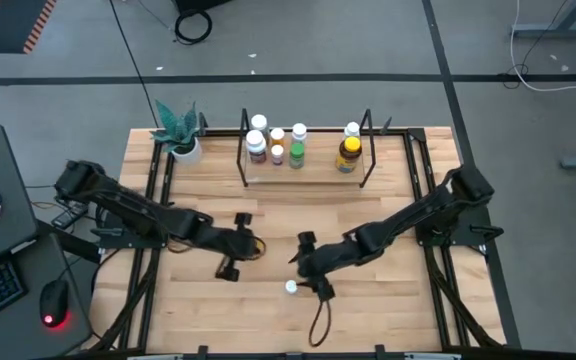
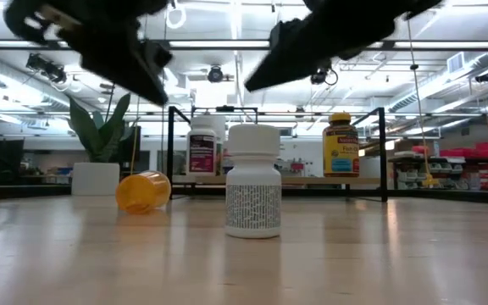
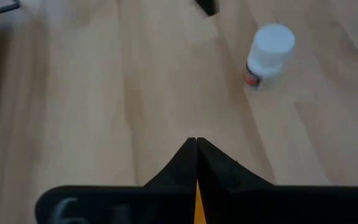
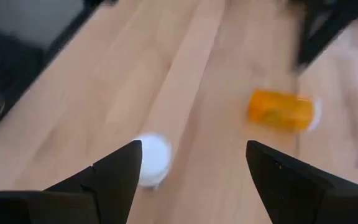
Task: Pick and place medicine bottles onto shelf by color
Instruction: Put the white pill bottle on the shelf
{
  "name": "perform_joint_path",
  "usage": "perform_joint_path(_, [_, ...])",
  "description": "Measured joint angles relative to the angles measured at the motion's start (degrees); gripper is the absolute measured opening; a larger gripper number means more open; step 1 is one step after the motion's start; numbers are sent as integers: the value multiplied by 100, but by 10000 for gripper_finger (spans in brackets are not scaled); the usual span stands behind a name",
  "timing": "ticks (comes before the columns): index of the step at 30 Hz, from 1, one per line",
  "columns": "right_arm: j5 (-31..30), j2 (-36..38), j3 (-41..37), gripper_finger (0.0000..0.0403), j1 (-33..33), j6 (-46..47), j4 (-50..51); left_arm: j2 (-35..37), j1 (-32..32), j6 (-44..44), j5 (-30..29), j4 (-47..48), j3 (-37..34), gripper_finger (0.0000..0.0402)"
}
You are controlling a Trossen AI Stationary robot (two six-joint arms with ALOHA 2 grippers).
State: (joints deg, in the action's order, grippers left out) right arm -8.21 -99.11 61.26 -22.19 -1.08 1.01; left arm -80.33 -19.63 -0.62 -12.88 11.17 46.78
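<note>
Table: a light wooden top (image 1: 368, 310) seen from above, with two dark arms reaching in from 9 and 3 o'clock.

Shelf: the thin black rack (image 1: 304, 150) stands at the table's 12 o'clock edge. It carries about seven bottles already, among them a green one (image 1: 296, 154) and a larger amber bottle with a yellow lid (image 1: 348, 154).

Loose white bottle: a small white-capped bottle (image 1: 291, 288) stands upright near the table's middle, toward 6 o'clock.

Loose orange bottle: an orange bottle (image 2: 142, 191) lies on its side at about 10 o'clock from the white one, just under the left arm's tip (in the top view the arm mostly hides it).

Right gripper: the claw (image 4: 194, 177) is spread wide and held above the table, with the white bottle near one finger, not between the two.

Left gripper: the claw (image 3: 196, 144) is pinched closed on nothing, its tips above the orange bottle.

Plant: a white pot with a green plant (image 1: 180, 135) sits at 11 o'clock.

Risk: I judge the right claw is off-centre to the white bottle; coming down like this, one finger could strike the cap and topple it. The orange bottle, lying flat, may roll if nudged.
</note>
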Motion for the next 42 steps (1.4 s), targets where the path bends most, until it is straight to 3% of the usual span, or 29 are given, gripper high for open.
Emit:
perform_joint_path(10, [321,-790,1758,297,-104,-211,2127,1521,-20,-150,-316,-495,-983,19])
perform_joint_path(20, [728,-1356,2911,297,33,-448,2734,2870,-87,-214,-538,-296,-1705,10])
perform_joint_path(25, [783,-1461,3174,297,59,-647,2766,3409,-220,-373,-744,-245,-1997,17])
perform_joint_path(27, [790,-1428,3140,297,68,-698,2958,3445,-228,-398,-851,-635,-2027,18])
perform_joint_path(29, [790,-1460,3153,297,101,-844,2763,3694,-271,-543,-898,-278,-2156,17])
perform_joint_path(42, [567,-1413,3134,297,170,-913,2955,3571,-252,-689,-962,-533,-2119,14])
